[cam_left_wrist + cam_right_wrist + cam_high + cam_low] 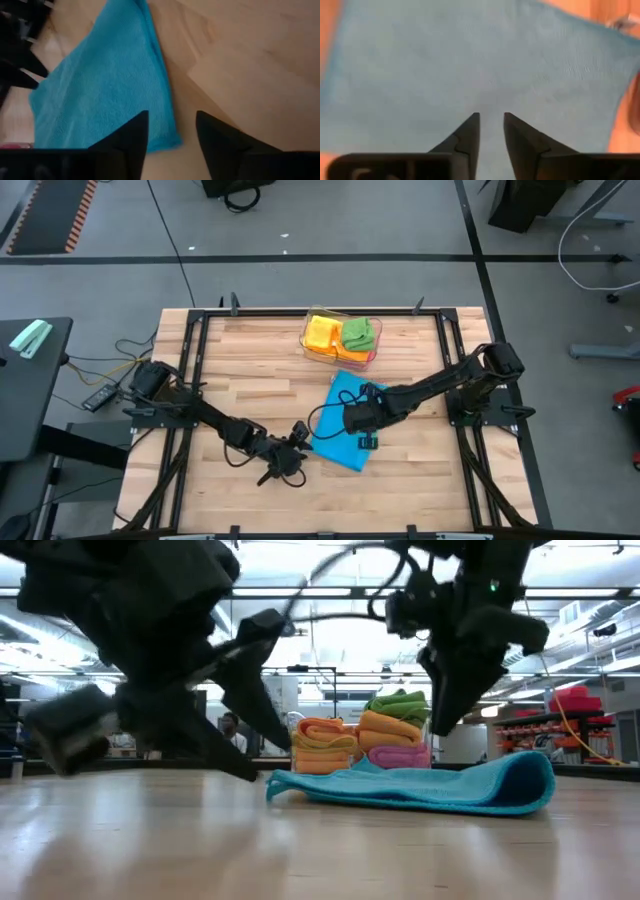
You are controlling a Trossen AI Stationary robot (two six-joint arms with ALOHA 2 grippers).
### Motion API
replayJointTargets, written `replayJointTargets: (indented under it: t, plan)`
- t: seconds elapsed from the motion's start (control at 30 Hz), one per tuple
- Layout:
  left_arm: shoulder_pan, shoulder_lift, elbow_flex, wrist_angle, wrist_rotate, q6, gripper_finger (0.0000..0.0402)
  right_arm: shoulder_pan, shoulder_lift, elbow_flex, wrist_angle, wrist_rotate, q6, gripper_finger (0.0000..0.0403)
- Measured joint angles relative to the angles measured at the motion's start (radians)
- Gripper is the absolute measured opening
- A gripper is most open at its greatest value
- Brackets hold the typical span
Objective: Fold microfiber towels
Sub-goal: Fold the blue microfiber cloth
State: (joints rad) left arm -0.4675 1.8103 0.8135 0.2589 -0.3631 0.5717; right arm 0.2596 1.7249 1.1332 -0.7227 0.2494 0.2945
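Note:
A blue microfiber towel (340, 420) lies folded on the wooden table, its rounded fold (535, 780) toward the right arm's side. My left gripper (171, 134) stands open low at the towel's near corner (172, 142), which lies flat in the gap between the fingers. My right gripper (491, 122) hovers above the middle of the towel with its fingers pointing down. They are a narrow gap apart with nothing between them. Folded yellow, orange, green and pink towels sit in a clear tray (338, 340).
The clear tray with the folded towels (365, 740) stands at the table's far edge, just behind the blue towel. Bare wood lies to the left and near side of the towel. Cables and a remote lie beyond the table's left edge.

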Motion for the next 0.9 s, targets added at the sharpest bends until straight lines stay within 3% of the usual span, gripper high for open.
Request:
replayJointTargets:
  t: [0.13,0.27,0.53,0.73,0.9]
  plan:
    - [0.0,0.046,0.0,0.061,-0.037,0.018,0.0199,0.046,0.0,0.0,0.083,0.076,0.094,0.0143]
    - [0.019,0.08,0.001,0.094,-0.035,0.008,0.0197,0.083,0.0,0.0,0.127,0.111,0.137,0.0172]
    - [0.069,0.086,0.002,0.081,-0.019,-0.014,0.0154,0.174,0.0,0.0,0.269,0.126,0.152,0.0176]
    - [0.113,0.084,0.003,0.055,0.066,-0.01,0.0115,0.246,-0.001,0.0,0.375,0.168,0.146,0.0174]
    - [0.118,0.086,0.002,0.048,0.09,-0.012,0.0052,0.276,0.003,0.0,0.383,0.225,0.21,0.0174]
